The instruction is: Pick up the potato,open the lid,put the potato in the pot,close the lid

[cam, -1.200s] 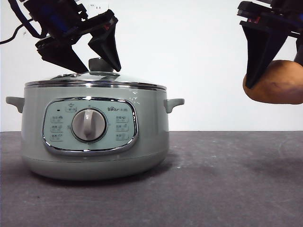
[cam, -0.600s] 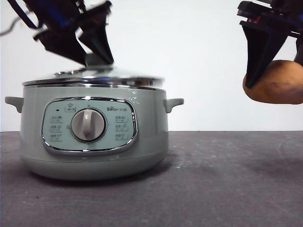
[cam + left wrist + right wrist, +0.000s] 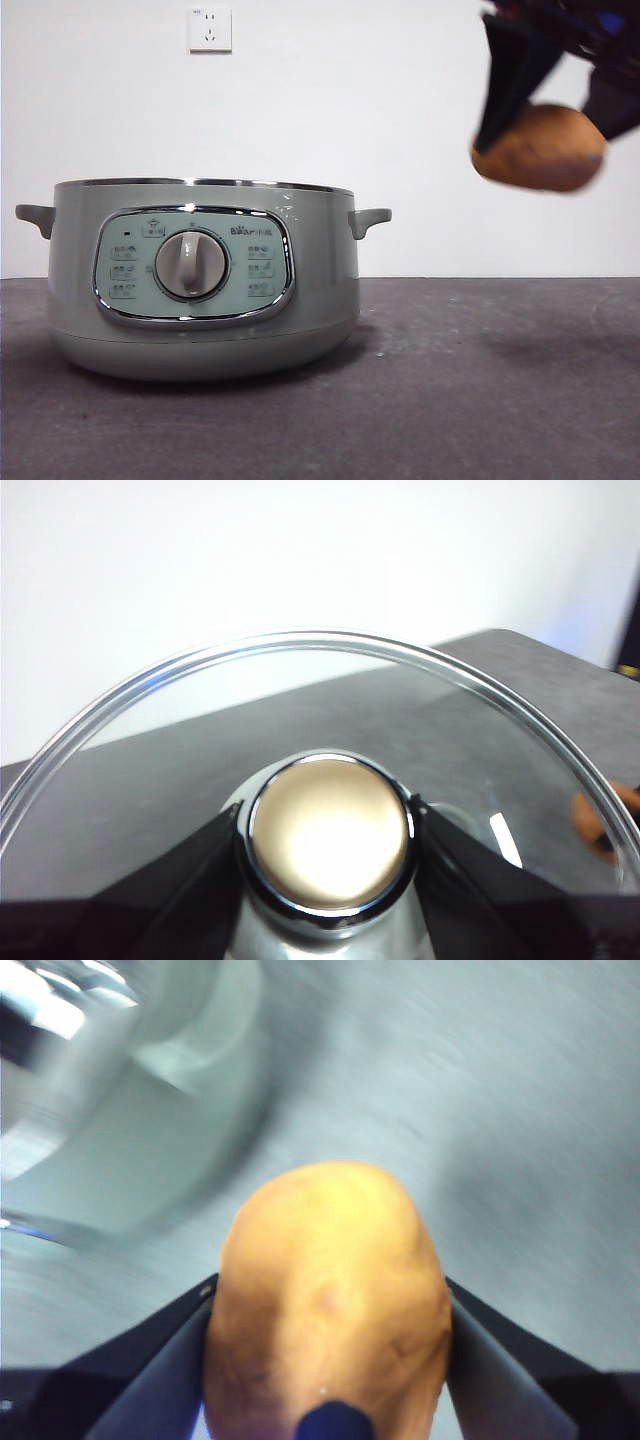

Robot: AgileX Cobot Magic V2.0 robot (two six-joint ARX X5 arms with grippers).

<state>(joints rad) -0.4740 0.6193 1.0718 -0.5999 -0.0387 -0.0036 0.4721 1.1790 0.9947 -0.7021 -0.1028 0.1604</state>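
The pale green pot [image 3: 205, 280] stands at the left of the table with its top uncovered. The glass lid [image 3: 300, 645] is out of the front view. In the left wrist view my left gripper [image 3: 329, 832] is shut on its knob [image 3: 329, 825] and holds it in the air. My right gripper [image 3: 548, 130] is shut on the orange-brown potato [image 3: 540, 150], high at the right, above and to the right of the pot. In the right wrist view the potato [image 3: 330, 1280] fills the space between the jaws of the right gripper [image 3: 330, 1310], with the blurred pot [image 3: 150, 1140] beyond it.
The dark table top [image 3: 480, 380] stretches to the right of the pot. A white wall with a socket [image 3: 210, 30] stands behind. The pot's side handle [image 3: 370, 220] sticks out toward the potato.
My left gripper has lifted the lid off the pot and gone up out of the front view. My right gripper has carried the potato up and a little left, toward the pot.
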